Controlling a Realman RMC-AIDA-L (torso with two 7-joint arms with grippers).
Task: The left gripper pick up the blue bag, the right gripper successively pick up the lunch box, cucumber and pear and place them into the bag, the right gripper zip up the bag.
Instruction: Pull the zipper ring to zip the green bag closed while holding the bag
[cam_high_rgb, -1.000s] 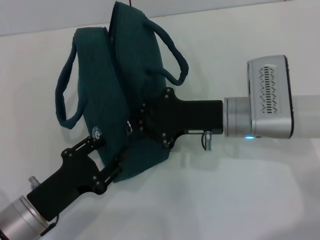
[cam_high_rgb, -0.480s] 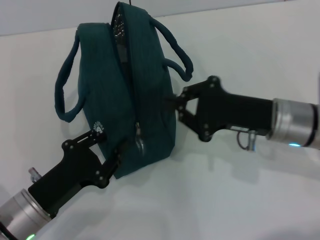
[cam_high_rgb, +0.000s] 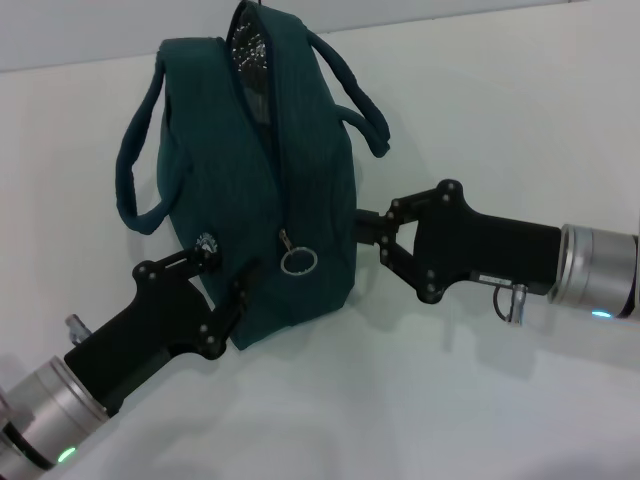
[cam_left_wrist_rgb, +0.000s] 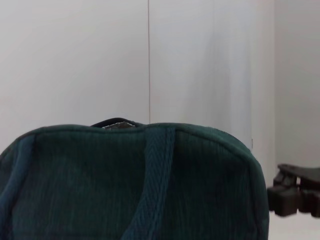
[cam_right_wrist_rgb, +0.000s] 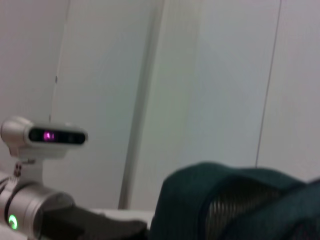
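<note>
**A:** The blue bag (cam_high_rgb: 255, 190) — where does it sit against the two claws?

**B:** It stands upright on the white table (cam_high_rgb: 480, 120), left of centre, tilted a little. The left gripper (cam_high_rgb: 222, 290) comes in from the near left and is closing on the bag's near bottom corner: one finger lies along the left face by the small round logo (cam_high_rgb: 206, 241), the other on the near end panel. The right gripper (cam_high_rgb: 368, 238) reaches in from the right, and its fingertips meet the bag's right side low down.

**A:** Is the right one grasping it?

**B:** I cannot tell. The tips are close together and touch the fabric, but whether they pinch any of it is not visible.

**A:** And the zipper?

**B:** The ring pull (cam_high_rgb: 298, 261) hangs on the near end panel, just right of the left claw. At the far top the seam gapes and silver lining (cam_high_rgb: 248, 50) shows through. One handle (cam_high_rgb: 140, 160) loops out to the left, the other handle (cam_high_rgb: 355, 95) to the right.

**A:** What is hidden?

**B:** The bag's inside, so any contents cannot be seen. The left wrist view is half filled by the bag (cam_left_wrist_rgb: 130, 185), with the right claw's black tips (cam_left_wrist_rgb: 295, 197) cut off at the edge. The right wrist view catches only the bag's open top (cam_right_wrist_rgb: 235, 200) and the left arm's silver wrist (cam_right_wrist_rgb: 30, 205) with its green light.
</note>
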